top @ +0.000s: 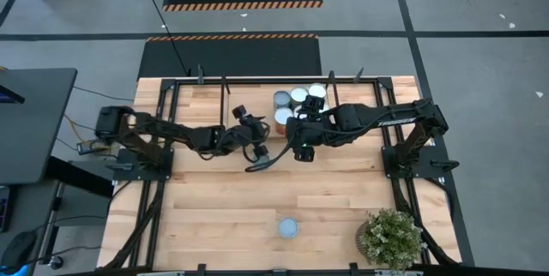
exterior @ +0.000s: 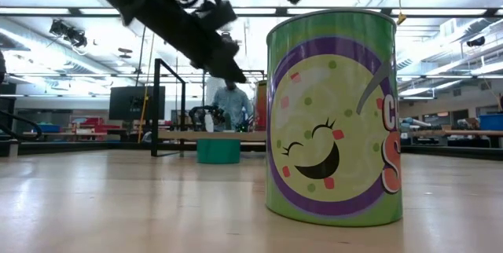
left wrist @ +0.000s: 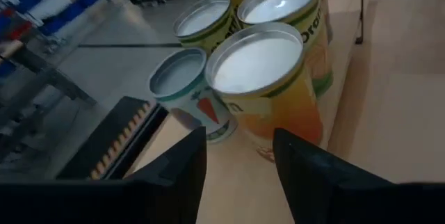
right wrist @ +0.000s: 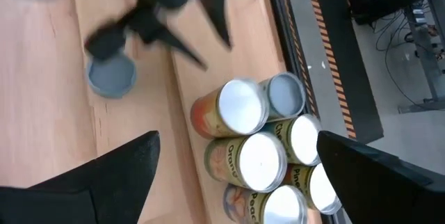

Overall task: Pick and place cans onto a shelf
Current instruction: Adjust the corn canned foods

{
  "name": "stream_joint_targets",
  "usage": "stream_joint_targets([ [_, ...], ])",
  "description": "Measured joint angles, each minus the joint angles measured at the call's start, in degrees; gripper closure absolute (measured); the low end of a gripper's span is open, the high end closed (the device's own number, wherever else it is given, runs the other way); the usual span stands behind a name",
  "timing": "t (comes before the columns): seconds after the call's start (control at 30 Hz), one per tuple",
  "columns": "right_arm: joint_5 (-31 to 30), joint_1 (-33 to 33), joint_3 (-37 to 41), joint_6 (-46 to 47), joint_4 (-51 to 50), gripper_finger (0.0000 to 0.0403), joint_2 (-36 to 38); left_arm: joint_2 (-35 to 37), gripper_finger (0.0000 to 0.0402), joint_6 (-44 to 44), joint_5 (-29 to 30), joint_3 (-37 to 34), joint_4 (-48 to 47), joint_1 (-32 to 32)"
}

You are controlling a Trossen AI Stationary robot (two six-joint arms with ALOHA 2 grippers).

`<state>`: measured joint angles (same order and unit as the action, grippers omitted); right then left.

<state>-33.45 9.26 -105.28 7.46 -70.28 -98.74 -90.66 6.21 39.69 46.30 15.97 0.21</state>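
Several cans [top: 298,105] with silver or bluish tops stand upright in a tight cluster on the light-wood shelf [right wrist: 243,43] at the table's far edge. The nearest are an orange-labelled can [left wrist: 268,85] and a teal can [left wrist: 184,92]. My left gripper [left wrist: 240,133] is just short of the orange can on its near-left side, open with nothing between its fingers. My right gripper [right wrist: 238,140] hovers high above the cluster, wide open and empty. One more can [top: 288,227], with a green label [exterior: 334,119], stands alone near the table's front edge.
A potted plant [top: 390,237] stands at the near right corner. Black rods and posts [top: 202,77] frame the shelf along the far edge. A person [exterior: 230,104] is in the room beyond the table. Another teal can stands between the cluster and the lone can.
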Motion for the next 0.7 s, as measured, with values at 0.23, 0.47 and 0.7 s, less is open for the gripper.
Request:
stream_joint_targets([
  [0.23,0.6,0.8,11.4,2.2,6.1,0.0007,2.7,7.2,0.023,-3.0,-14.0,0.0,-10.0,1.7],
  [0.47,2.0,2.9,25.8,3.1,19.4,0.0007,7.6,9.8,0.0226,-3.1,-19.0,0.0,-13.6,1.8],
  [0.7,2.3,4.5,37.5,3.1,31.8,0.0007,14.2,9.8,0.0178,-4.5,-24.9,1.7,-14.6,6.5],
])
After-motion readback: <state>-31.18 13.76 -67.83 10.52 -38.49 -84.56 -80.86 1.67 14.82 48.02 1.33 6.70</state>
